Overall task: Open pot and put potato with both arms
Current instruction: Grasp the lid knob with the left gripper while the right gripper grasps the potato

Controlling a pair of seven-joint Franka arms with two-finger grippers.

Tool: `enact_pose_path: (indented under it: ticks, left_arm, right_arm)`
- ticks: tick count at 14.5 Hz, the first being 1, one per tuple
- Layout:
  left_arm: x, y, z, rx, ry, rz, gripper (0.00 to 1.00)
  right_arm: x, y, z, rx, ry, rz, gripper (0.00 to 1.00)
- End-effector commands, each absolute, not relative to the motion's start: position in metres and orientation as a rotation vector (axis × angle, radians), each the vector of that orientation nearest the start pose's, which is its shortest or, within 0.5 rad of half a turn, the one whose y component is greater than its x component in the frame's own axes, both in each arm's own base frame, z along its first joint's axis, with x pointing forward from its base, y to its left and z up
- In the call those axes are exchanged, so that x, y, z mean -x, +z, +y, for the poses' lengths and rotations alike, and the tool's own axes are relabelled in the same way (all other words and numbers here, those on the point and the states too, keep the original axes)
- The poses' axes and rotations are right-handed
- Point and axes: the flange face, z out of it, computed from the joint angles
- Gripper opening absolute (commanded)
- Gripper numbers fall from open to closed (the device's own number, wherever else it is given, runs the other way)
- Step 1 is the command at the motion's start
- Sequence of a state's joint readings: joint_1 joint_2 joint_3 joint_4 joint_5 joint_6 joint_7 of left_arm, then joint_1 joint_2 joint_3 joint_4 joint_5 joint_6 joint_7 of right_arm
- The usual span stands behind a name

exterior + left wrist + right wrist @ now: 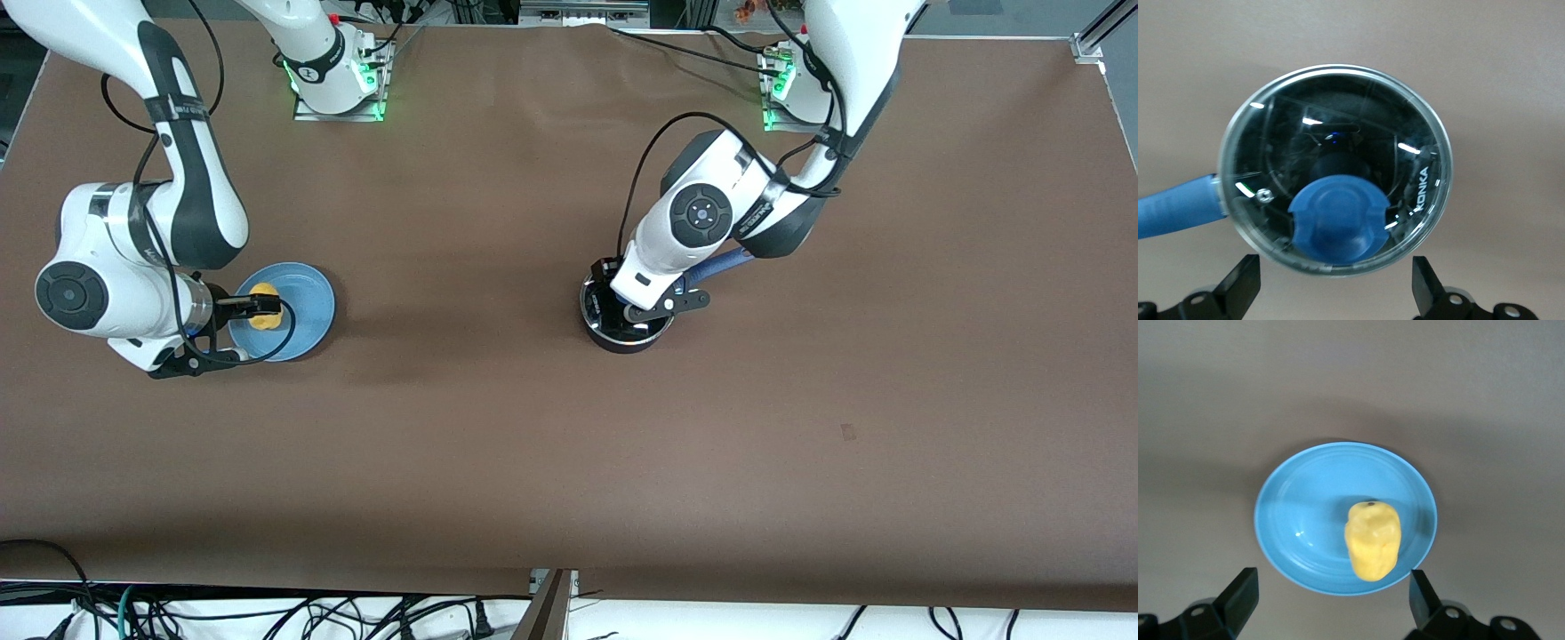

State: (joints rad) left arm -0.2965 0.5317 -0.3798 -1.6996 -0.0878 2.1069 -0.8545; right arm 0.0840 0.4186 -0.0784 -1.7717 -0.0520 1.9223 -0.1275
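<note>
Two task objects lie well apart on the brown table [569,462]. Pot [622,331]: black, near the table's middle, toward the left arm's end; its glass lid [1335,167] is on, with a blue knob [1338,223] at the centre. Its blue handle [722,263] points toward the left arm's base. Left gripper [647,300]: hangs over the lid, fingers [1241,285] spread wide on either side of the knob, touching nothing. Potato [264,317]: yellow, lumpy, lying on a flat blue plate [311,302] toward the right arm's end of the table. Right gripper [253,307]: hovers over the plate, fingers [1238,595] spread wide with the potato between them in the wrist view, holding nothing.
</note>
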Motion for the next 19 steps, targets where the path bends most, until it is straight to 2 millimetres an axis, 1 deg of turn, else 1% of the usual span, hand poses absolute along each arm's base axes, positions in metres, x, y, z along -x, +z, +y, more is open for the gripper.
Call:
enact_pose_path:
  ticks: [1,2,3,4,5,7,8,9,12,14,17,19]
  left_arm:
    - [-0.538,0.289,-0.402,3.222,0.370,-0.447,1.00]
    - [-0.539,0.288,-0.402,3.225,0.367,-0.446,0.98]
    - [-0.539,0.287,-0.402,3.225,0.368,-0.441,0.88]
    - [-0.540,0.287,-0.401,3.221,0.353,-0.427,0.75]
    - [-0.540,0.287,-0.401,3.215,0.333,-0.403,0.67]
    - [-0.541,0.286,-0.399,3.212,0.322,-0.392,0.65]
    - [-0.540,0.283,-0.400,3.209,0.331,-0.390,0.57]
    - [-0.540,0.282,-0.400,3.208,0.333,-0.390,0.56]
    - [-0.540,0.281,-0.400,3.203,0.318,-0.375,0.27]
    - [-0.540,0.281,-0.399,3.192,0.292,-0.348,0.00]
    - [-0.540,0.283,-0.399,3.189,0.295,-0.347,0.00]
    - [-0.543,0.291,-0.396,3.191,0.287,-0.350,0.00]
  right_arm:
    - [-0.607,0.279,-0.016,3.172,0.409,-0.305,1.00]
    - [-0.603,0.270,-0.024,3.172,0.397,-0.324,1.00]
    - [-0.599,0.264,-0.029,3.173,0.386,-0.337,1.00]
    - [-0.594,0.254,-0.030,3.171,0.386,-0.340,1.00]
    - [-0.591,0.246,-0.032,3.172,0.376,-0.335,1.00]
    - [-0.588,0.232,-0.032,3.172,0.353,-0.333,1.00]
    - [-0.585,0.226,-0.032,3.172,0.355,-0.332,1.00]
    - [-0.582,0.222,-0.032,3.170,0.365,-0.332,1.00]
    - [-0.580,0.215,-0.031,3.166,0.379,-0.334,1.00]
    - [-0.578,0.208,-0.031,3.163,0.398,-0.334,1.00]
    - [-0.577,0.206,-0.030,3.160,0.405,-0.337,0.99]
    - [-0.578,0.203,-0.028,3.157,0.406,-0.337,0.99]
